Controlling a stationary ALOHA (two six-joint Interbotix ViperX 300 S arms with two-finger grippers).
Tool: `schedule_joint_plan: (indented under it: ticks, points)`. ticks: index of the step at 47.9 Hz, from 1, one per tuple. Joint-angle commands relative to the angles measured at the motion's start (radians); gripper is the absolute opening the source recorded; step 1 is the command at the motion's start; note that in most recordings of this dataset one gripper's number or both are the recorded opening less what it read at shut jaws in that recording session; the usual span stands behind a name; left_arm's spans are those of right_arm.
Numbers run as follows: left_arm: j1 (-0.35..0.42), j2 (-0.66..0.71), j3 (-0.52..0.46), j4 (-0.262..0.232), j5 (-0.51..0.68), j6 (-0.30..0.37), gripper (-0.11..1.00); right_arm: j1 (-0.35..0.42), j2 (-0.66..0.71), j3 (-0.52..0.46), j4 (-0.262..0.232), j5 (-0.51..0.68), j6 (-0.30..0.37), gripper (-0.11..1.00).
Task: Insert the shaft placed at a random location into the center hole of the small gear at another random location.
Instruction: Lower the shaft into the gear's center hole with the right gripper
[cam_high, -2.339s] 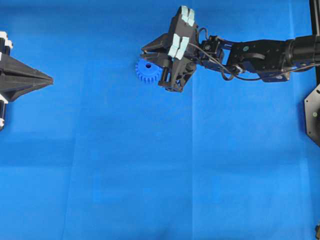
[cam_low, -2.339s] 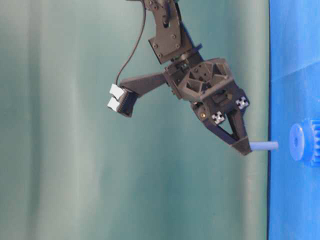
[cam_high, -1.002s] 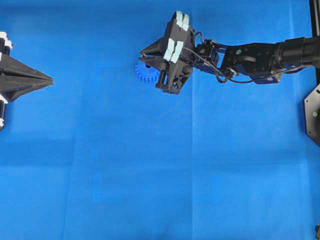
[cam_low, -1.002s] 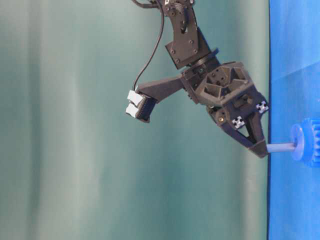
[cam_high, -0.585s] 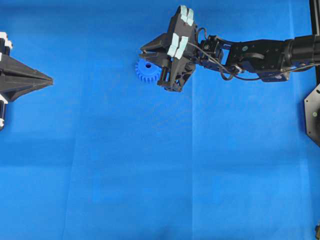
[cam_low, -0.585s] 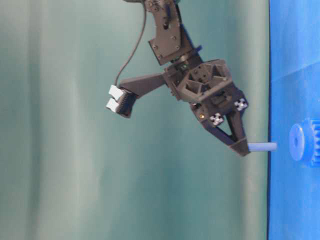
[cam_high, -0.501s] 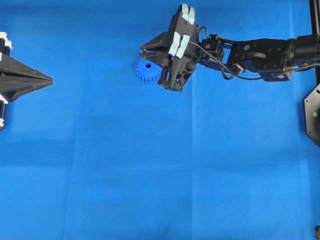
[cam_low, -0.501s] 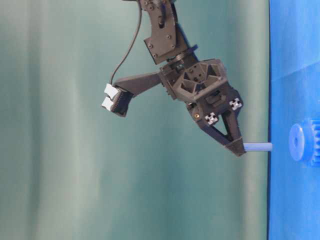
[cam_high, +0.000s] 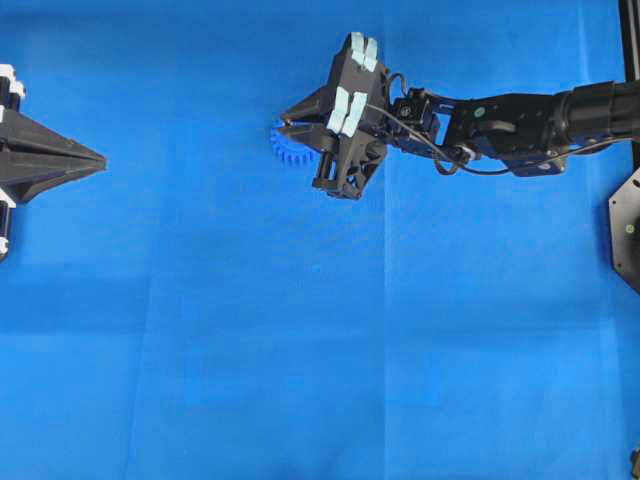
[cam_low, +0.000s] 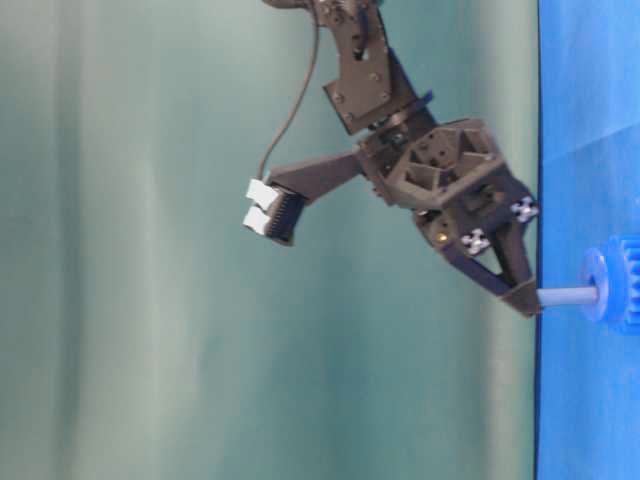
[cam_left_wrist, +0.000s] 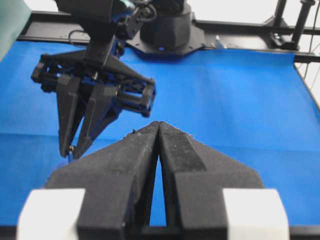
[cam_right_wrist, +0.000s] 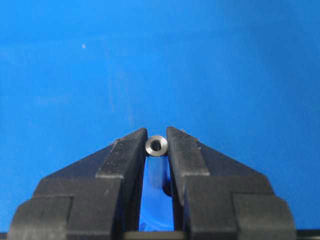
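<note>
The right gripper (cam_low: 527, 298) is clamped on the shaft (cam_low: 567, 295) — its free end meets the hub of the small gear (cam_low: 618, 284) on the blue table (cam_high: 300, 350); the left gripper (cam_left_wrist: 158, 126) rests closed, well apart — holding nothing.

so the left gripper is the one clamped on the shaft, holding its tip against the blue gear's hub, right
Not the left. The right gripper is clamped on the shaft, as the right wrist view shows; the table-level view has its tip at the blue gear's hub. The left gripper sits shut and empty, far from the gear, in the overhead view.
</note>
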Motion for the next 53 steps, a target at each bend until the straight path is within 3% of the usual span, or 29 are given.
schedule_joint_plan:
  ticks: [1, 53]
  points:
    - [0.003, 0.003, -0.011, 0.002, -0.006, -0.002, 0.00, 0.002, -0.012, -0.006, 0.003, -0.011, 0.002, 0.03]
    - [0.002, 0.003, -0.011, 0.002, -0.008, -0.003, 0.00, 0.006, -0.094, 0.028, -0.008, -0.031, -0.009, 0.03]
